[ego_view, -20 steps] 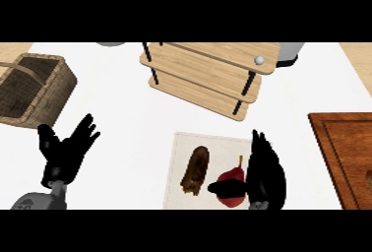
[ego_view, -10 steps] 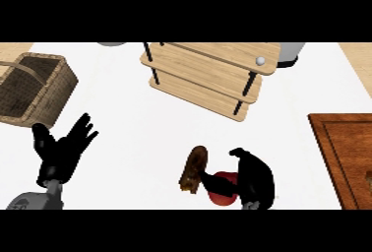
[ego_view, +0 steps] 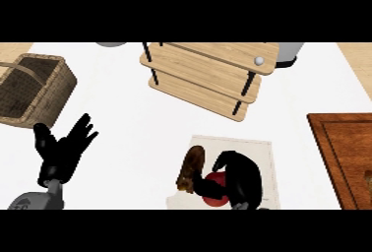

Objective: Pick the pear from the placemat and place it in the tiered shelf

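A dark red pear [ego_view: 216, 196] lies at the near edge of the pale placemat [ego_view: 251, 150], low in the head view. My right hand [ego_view: 241, 178] sits on top of it with fingers and thumb curled round it, hiding most of the fruit. The tiered wooden shelf [ego_view: 210, 74] stands beyond the mat at the top centre. At the lower left my left hand [ego_view: 64, 147] rests open, fingers spread and pointing up, holding nothing.
A brown elongated food item [ego_view: 191, 167] lies on the mat just left of the pear. A wicker basket [ego_view: 33, 88] stands at the far left. A dark wooden board [ego_view: 347, 157] fills the right edge. A grey vessel [ego_view: 291, 53] stands behind the shelf.
My right hand went from straight fingers beside the pear to fingers curled over it, shifting a little left. The left hand has barely moved.
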Available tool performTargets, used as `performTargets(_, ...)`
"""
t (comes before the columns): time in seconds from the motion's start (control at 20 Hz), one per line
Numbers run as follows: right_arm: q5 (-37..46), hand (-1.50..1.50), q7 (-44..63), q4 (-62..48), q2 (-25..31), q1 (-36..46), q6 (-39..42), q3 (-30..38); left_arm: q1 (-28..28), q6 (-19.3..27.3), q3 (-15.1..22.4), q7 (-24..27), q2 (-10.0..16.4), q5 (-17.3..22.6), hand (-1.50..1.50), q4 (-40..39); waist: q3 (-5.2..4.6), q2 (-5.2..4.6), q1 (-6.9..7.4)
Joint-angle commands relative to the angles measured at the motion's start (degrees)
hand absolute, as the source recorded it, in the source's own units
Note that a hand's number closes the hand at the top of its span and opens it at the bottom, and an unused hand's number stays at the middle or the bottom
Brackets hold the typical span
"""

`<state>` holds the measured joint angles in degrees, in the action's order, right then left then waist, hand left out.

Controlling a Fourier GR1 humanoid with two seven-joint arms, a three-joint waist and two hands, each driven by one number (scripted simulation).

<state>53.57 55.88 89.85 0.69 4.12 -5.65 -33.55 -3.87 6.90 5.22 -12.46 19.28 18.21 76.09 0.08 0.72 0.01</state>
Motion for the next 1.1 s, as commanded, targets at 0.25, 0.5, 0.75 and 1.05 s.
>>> performTargets(0.25, -7.1, 1.5, 16.73, -6.16, -0.66, 22.26, -8.89, -13.31, -1.57, -1.5, 2.27, -1.65, -1.83, -1.19, 0.0, -0.83, -0.09, -1.46, 4.49)
performTargets(0.5, -6.05, 1.5, 20.4, -7.08, -0.66, 34.27, -12.99, -13.21, -3.72, -0.07, 2.85, -2.8, -2.44, -2.4, 0.0, -1.2, -0.2, -1.03, 5.05)
performTargets(0.75, -1.51, 1.5, 26.41, -5.69, -0.65, 46.38, -9.82, -8.62, -1.99, -0.94, 2.77, -2.66, -2.52, -1.88, 0.0, -1.99, -0.37, -0.11, 4.03)
performTargets(1.05, 1.15, 1.5, 29.27, -7.59, -0.64, 58.03, -5.52, -2.44, -2.26, -0.04, 2.12, -2.87, -2.26, -2.32, 0.0, -2.23, -0.44, 0.46, 3.4)
